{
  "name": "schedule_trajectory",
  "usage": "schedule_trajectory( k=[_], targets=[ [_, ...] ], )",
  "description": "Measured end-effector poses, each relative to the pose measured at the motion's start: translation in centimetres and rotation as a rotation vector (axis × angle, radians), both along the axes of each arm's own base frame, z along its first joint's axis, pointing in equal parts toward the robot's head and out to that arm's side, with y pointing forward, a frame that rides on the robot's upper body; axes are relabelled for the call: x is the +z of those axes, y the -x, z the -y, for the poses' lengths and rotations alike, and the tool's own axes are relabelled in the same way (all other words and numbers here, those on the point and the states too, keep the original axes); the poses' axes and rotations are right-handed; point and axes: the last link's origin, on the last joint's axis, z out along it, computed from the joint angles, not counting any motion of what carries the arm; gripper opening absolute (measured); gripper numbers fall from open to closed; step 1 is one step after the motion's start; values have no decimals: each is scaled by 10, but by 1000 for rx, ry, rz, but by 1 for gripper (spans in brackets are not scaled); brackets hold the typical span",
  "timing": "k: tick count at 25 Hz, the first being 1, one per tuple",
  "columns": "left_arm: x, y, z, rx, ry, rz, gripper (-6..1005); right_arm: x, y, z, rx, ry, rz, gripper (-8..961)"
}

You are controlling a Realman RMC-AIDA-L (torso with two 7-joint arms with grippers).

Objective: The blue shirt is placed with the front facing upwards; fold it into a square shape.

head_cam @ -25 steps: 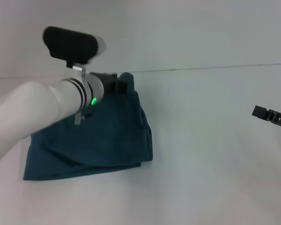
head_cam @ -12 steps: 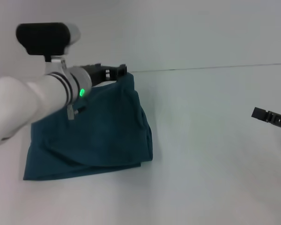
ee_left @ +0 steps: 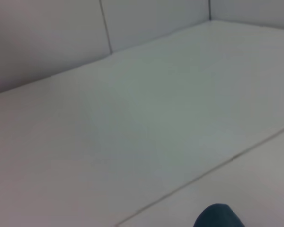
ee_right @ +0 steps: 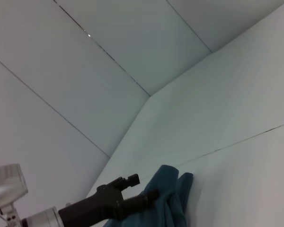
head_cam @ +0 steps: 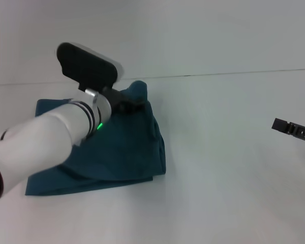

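The blue shirt lies bunched and partly folded on the left half of the white bench, one far corner raised. The left pincer is wide open at that raised corner, just above the pile. The right pincer hangs at the right edge, well apart from the shirt; whether it is open or closed cannot be determined.
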Motion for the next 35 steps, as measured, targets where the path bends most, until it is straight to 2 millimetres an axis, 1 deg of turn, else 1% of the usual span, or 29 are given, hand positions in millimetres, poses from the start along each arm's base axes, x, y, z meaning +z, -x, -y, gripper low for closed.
schedule_trajectory(
  k=[5, 7, 10, 12, 14, 16, 21, 25, 32, 35],
  targets=[
    [-8, -2, 7, -59, 37, -64, 934, 0, 0, -1, 0, -1, 2, 646],
    [-7, -4, 9, -71, 31, -50, 934, 1, 0, -2, 0, -2, 4, 646],
    [4, -10, 11, -81, -17, 26, 934, 1, 0, -2, -1, -2, 4, 646],
    [12, -10, 10, -81, -46, 53, 934, 1, 0, -1, -2, -2, 3, 646],
    [20, -5, 8, -75, -71, 48, 934, 1, 0, -1, -2, -2, 2, 646],
    [21, 0, 8, -70, -77, 31, 934, 1, 0, -1, -2, -1, 1, 646],
    [13, 6, 8, -95, -71, -55, 934, 0, 1, -2, -5, 0, -3, 646],
    [-7, 3, 18, -217, -45, -186, 934, 0, 1, -1, -7, 3, -7, 646],
    [-16, 3, 26, -261, -10, -232, 933, 0, -2, 1, -15, 5, -10, 646],
    [-13, 3, 25, -245, -29, -203, 933, 0, -2, 1, -14, 5, -8, 646]
  ],
)
